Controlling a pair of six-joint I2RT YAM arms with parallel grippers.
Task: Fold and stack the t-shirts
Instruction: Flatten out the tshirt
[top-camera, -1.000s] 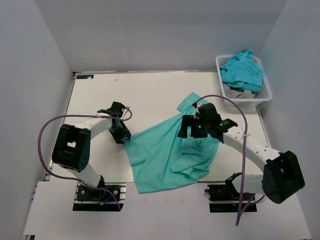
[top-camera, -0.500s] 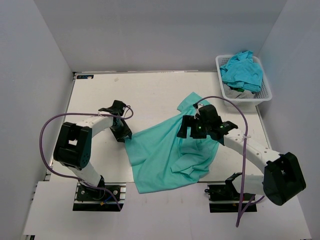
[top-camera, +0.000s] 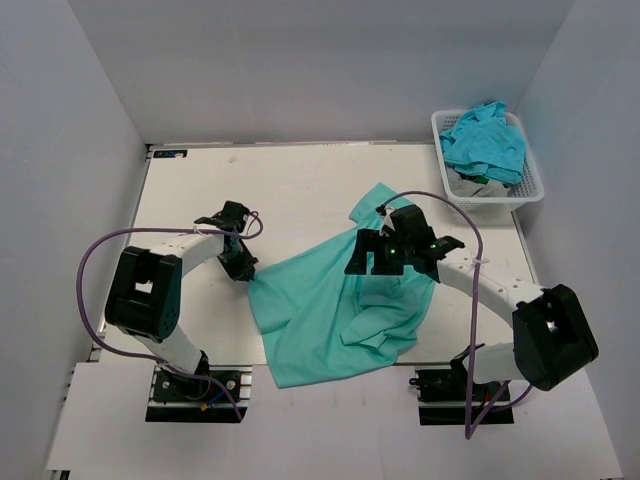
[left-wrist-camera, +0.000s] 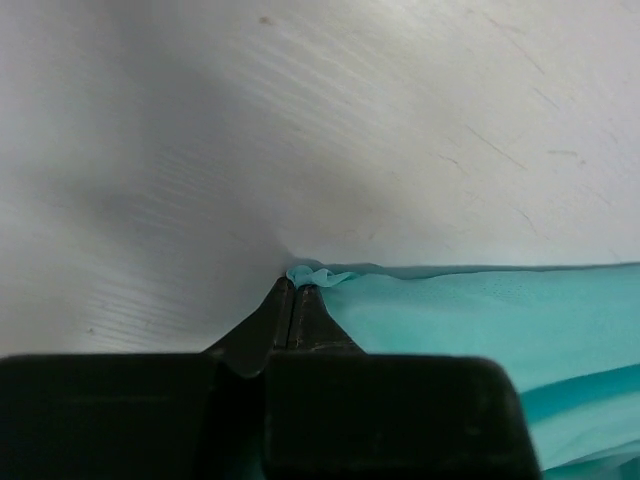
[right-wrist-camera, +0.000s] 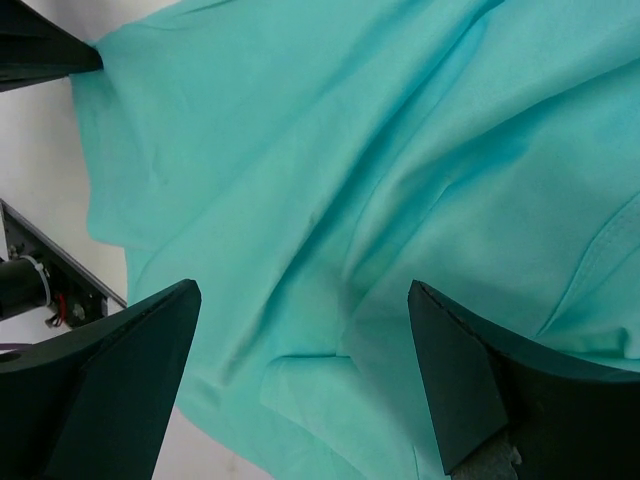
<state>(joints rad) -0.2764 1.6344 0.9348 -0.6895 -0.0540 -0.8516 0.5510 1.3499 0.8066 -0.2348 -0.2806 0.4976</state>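
Note:
A teal-green t-shirt (top-camera: 340, 300) lies crumpled and partly spread on the white table, from the middle toward the front. My left gripper (top-camera: 243, 272) is shut on the shirt's left corner (left-wrist-camera: 318, 275), low at the table surface. My right gripper (top-camera: 367, 262) is open and empty, hovering over the shirt's middle; the fabric (right-wrist-camera: 330, 200) fills its wrist view between the two fingers (right-wrist-camera: 120, 380). More turquoise t-shirts (top-camera: 485, 140) are bunched in the basket at the back right.
The white lattice basket (top-camera: 530, 190) stands at the back right corner beside the right wall. Grey walls close in the table on the left, back and right. Bare table surface (top-camera: 290, 190) lies behind the shirt.
My left gripper has closed on the shirt's corner. My right gripper has shifted a little left and back over the shirt, still open.

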